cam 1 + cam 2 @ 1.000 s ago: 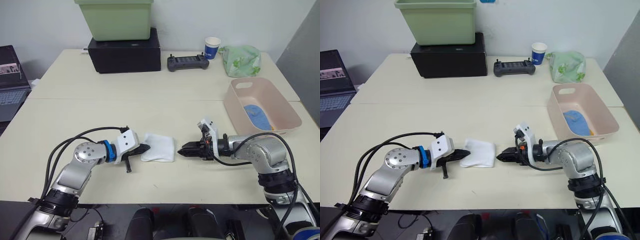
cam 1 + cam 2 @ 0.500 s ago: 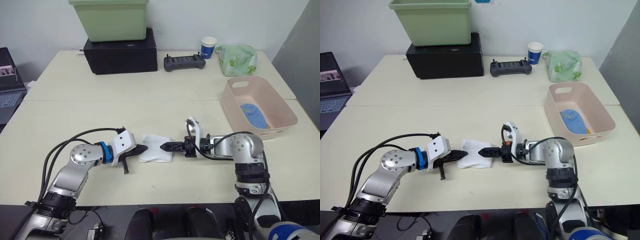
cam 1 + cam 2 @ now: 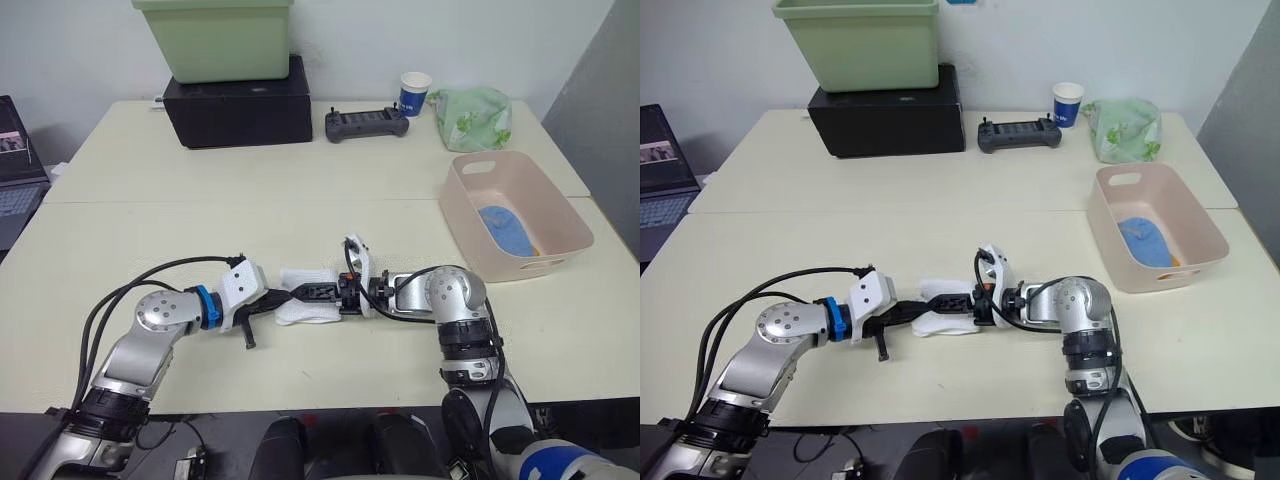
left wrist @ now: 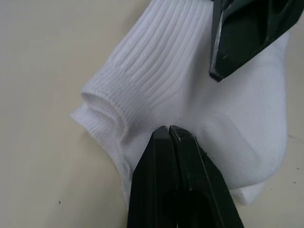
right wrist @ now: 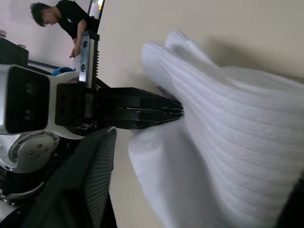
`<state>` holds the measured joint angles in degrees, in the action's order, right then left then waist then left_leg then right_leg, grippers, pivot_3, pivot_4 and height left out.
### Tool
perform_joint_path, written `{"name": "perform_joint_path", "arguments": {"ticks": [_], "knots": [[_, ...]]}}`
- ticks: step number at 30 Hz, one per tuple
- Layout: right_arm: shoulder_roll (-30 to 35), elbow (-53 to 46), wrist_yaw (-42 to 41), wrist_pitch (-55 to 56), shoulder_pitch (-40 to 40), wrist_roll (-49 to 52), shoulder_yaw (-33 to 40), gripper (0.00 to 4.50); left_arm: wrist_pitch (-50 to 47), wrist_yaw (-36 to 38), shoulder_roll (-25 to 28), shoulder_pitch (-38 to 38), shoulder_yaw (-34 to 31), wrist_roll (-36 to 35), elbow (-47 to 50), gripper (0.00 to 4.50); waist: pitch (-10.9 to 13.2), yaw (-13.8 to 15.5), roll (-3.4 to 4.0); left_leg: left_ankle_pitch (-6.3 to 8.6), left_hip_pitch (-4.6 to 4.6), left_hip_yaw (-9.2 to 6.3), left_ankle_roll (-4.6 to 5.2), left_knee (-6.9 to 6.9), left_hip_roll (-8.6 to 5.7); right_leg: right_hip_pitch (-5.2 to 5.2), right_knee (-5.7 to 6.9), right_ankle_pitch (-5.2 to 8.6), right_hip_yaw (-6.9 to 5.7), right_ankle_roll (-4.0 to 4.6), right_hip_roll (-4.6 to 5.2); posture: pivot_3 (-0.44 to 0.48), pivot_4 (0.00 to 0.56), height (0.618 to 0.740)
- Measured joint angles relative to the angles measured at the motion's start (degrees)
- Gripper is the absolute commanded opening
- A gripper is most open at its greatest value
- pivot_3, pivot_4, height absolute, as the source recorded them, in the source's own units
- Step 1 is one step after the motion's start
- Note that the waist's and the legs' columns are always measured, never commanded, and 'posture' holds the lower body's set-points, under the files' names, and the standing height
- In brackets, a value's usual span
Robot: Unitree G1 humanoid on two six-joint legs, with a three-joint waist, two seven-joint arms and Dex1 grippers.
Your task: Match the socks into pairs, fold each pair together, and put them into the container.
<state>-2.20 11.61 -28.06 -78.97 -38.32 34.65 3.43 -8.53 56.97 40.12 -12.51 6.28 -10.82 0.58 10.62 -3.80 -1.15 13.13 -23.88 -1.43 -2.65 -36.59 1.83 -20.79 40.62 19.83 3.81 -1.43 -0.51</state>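
while both arms crowd the same little bundle, this is how it looks:

white socks (image 3: 305, 297): stacked pair lying on the table (image 3: 150, 230) near the front edge, between the two grippers. ribbed cuffs point toward the left arm.

left gripper (image 4: 169, 130): fingers pressed together, tips resting on the fabric just behind the cuff opening. looks like pinning, not gripping.

right gripper (image 3: 312, 292): reaches over the pair from the other side. its fingers are spread.

container (image 3: 560, 205): pink tub well off to the robot's right, with a blue pair (image 3: 507, 230) lying in it and a bit of orange at its edge.

step: i'd say picking up the white pair, the last one left on the table.

risk 1: the two grippers sit very close, so any push inward could knock fingertips together.

risk 2: if the left tips slip off the knit, the top sock could slide and the pair splits.

risk 3: grabbing one layer only would leave a sock behind on the trip to the tub.
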Motion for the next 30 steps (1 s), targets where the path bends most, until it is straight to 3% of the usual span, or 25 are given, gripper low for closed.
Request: {"name": "perform_joint_path", "arguments": {"ticks": [7,10,13,16,20,25,30], "knots": [[0.9,-0.3,-0.8,1.4,-0.3,0.5,-1.5,0.03,-0.4,0.0,0.0,0.6,-0.7,-0.8,0.2,0.00,0.0,0.0,-0.05,0.00,0.02,0.05,0.00,0.02,0.01,-0.09,0.15,0.00,0.07,0.00,-0.01,0.000,0.150,0.740],[1.5,-1.0,-0.8,1.6,-0.1,0.7,-1.6,0.03,-3.2,0.4,0.2,1.4,-2.1,-3.2,2.1,0.00,0.0,0.0,-0.05,0.00,-0.03,0.04,-0.01,0.01,-0.01,-0.13,0.19,0.00,0.06,0.00,0.01,0.000,0.150,0.740],[3.6,-3.9,-0.5,1.4,0.6,1.1,-0.9,0.00,-9.1,1.7,1.7,1.7,-5.6,-9.0,6.5,0.62,0.0,0.2,-0.07,-0.01,-0.53,-0.03,-0.02,-0.08,-0.02,-0.57,0.24,0.00,-0.03,0.00,0.02,0.000,0.150,0.740],[6.5,-8.8,-0.1,1.0,0.8,2.3,1.6,0.00,-17.7,2.6,4.2,0.3,-10.5,-17.2,11.3,1.58,0.0,0.5,-0.05,-0.01,-0.84,-0.12,-0.02,-0.20,-0.02,-0.79,0.24,0.00,-0.12,0.00,0.02,0.000,0.150,0.740],[10.6,-18.7,0.6,0.9,-0.4,4.9,5.7,0.00,-28.4,1.8,5.8,-7.5,-14.0,-27.1,15.8,2.91,0.0,0.7,-0.07,-0.01,-0.89,-0.17,-0.02,-0.29,-0.11,-0.76,0.24,0.00,-0.18,0.00,0.04,0.000,0.150,0.740],[21.4,-27.6,0.6,1.4,-3.5,7.0,10.3,0.00,-34.5,-2.9,0.4,-22.5,-12.1,-30.9,15.6,4.48,0.1,1.3,-0.09,-0.01,-0.90,-0.13,-0.02,-0.35,-0.18,-0.71,0.19,0.00,-0.24,-0.02,-0.13,0.000,0.150,0.740],[35.0,-30.1,-1.7,7.3,-4.7,4.6,10.7,0.00,-35.7,-6.1,-6.4,-31.7,-7.6,-30.5,14.3,4.48,0.1,1.3,-0.09,-0.02,-0.89,0.04,-0.01,-0.35,-0.15,-0.73,0.10,0.01,-0.10,-0.04,-0.17,0.000,0.150,0.740]]}}
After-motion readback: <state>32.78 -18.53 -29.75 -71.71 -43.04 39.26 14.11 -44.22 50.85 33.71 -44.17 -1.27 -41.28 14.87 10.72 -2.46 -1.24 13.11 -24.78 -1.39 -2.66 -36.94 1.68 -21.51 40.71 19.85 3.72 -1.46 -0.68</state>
